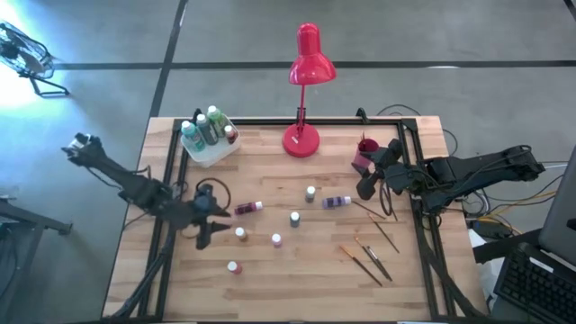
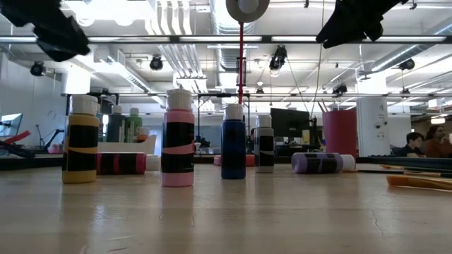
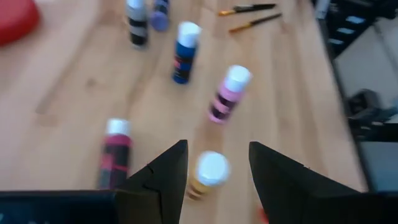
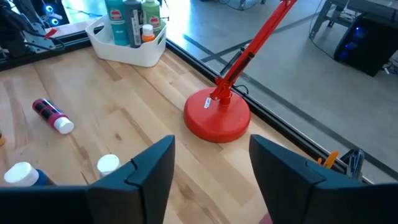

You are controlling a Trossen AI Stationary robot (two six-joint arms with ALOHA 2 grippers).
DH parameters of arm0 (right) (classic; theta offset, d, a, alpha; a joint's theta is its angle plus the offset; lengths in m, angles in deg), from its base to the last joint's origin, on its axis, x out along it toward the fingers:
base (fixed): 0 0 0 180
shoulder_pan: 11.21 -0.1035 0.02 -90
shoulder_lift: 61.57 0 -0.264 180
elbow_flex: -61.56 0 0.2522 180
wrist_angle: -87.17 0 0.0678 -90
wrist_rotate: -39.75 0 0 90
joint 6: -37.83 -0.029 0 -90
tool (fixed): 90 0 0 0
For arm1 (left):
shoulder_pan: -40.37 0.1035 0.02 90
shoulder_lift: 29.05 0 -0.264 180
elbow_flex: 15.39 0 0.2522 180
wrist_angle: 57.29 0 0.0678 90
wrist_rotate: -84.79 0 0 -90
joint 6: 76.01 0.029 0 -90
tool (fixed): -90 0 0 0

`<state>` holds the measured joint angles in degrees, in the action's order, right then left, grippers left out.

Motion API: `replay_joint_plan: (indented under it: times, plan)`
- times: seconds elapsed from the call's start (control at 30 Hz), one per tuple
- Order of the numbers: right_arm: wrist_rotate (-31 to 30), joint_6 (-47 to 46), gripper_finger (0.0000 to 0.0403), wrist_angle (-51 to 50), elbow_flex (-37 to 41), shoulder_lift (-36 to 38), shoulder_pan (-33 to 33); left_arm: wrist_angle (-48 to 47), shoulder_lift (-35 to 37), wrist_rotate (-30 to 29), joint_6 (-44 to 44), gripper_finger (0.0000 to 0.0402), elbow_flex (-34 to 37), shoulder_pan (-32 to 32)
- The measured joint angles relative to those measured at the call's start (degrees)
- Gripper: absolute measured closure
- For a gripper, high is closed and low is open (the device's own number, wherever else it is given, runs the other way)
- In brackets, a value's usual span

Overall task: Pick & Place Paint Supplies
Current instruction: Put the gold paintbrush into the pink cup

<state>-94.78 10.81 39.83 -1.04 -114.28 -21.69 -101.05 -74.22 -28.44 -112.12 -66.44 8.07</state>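
Several small white-capped paint bottles stand on the wooden table: yellow, pink, blue and grey. A dark red bottle and a purple one lie on their sides. Thin brushes lie at the near right. My left gripper hangs open above the table, just left of the yellow bottle, which shows between its fingers without touching them. My right gripper is open and empty above the table's far right part, facing the lamp base.
A red desk lamp stands at the far middle. A white tray with more bottles is at the far left. A red cup stands at the far right, and another bottle stands near the front edge.
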Motion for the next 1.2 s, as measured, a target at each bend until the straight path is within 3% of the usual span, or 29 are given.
replay_joint_plan:
  times: [0.3,0.63,1.03,1.2]
  plan:
    - [0.0,-1.1,0.0179,0.0,0.0,0.0,0.0,-0.1,-2.8,-1.4,-7.8,0.0225,1.1,-7.3]
    - [0.0,-1.7,0.0150,0.0,0.0,0.0,0.0,0.0,-10.4,-2.0,-7.3,0.0225,1.3,-7.6]
    - [-0.4,-2.4,0.0121,-0.2,0.0,0.0,0.0,0.0,-12.0,-2.0,-7.4,0.0225,1.3,-7.6]
    - [4.3,-12.6,0.0129,-11.1,-0.5,0.2,1.6,-0.1,-11.8,-1.7,-7.5,0.0225,1.3,-7.6]
